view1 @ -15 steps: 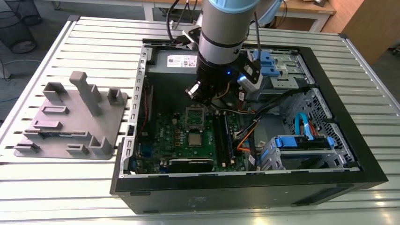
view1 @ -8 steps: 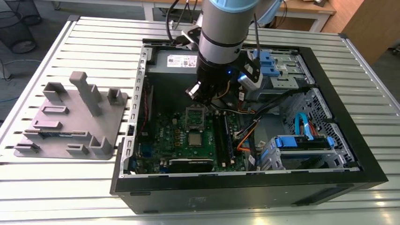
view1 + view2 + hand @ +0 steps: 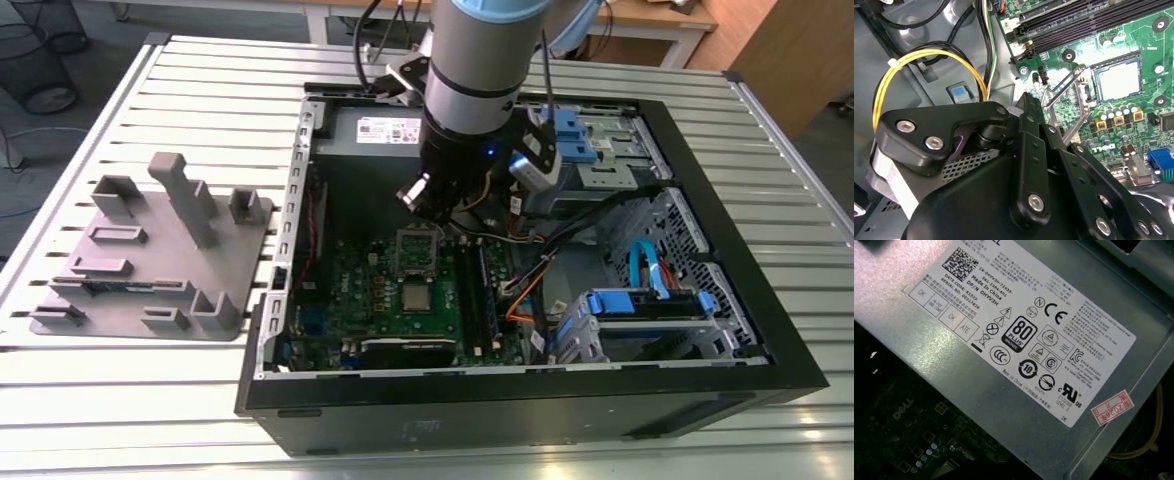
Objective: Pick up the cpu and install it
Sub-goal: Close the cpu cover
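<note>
Arm is parked over the open PC case on the slatted surface. Gripper hangs just above the motherboard, over the raised socket frame. The jaws are shut; nothing visibly held. The cpu lies flat in its socket, silver top up, next to the frame; same in the second wrist view. The first wrist view looks onto the power supply label. Grey moulded tray sits outside the case at the exterior view's left.
</note>
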Controlling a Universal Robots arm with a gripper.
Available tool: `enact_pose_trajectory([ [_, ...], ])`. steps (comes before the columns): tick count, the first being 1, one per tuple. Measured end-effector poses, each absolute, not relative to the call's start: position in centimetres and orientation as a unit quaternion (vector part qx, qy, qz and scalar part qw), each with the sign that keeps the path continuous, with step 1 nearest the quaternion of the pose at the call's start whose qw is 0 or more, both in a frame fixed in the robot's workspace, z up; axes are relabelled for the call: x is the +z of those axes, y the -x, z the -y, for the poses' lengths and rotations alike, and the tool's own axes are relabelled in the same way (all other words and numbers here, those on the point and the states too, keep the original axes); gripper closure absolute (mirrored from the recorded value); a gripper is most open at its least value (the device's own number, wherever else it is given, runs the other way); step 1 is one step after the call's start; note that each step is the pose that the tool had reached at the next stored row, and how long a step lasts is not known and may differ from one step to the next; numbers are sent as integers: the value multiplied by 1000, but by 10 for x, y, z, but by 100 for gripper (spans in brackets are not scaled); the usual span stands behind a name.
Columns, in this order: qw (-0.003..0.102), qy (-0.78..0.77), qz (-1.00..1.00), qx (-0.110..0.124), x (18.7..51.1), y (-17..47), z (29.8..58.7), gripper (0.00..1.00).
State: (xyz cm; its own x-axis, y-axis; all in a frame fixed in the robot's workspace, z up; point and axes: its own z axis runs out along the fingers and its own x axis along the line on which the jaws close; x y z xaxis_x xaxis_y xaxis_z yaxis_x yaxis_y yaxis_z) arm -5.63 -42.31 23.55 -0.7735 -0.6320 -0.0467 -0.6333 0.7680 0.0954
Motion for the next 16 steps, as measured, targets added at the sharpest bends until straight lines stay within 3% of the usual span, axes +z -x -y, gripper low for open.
enact_pose_trajectory([
  [16, 4, 355, -933, 52, 238, 56, 424, 89],
])
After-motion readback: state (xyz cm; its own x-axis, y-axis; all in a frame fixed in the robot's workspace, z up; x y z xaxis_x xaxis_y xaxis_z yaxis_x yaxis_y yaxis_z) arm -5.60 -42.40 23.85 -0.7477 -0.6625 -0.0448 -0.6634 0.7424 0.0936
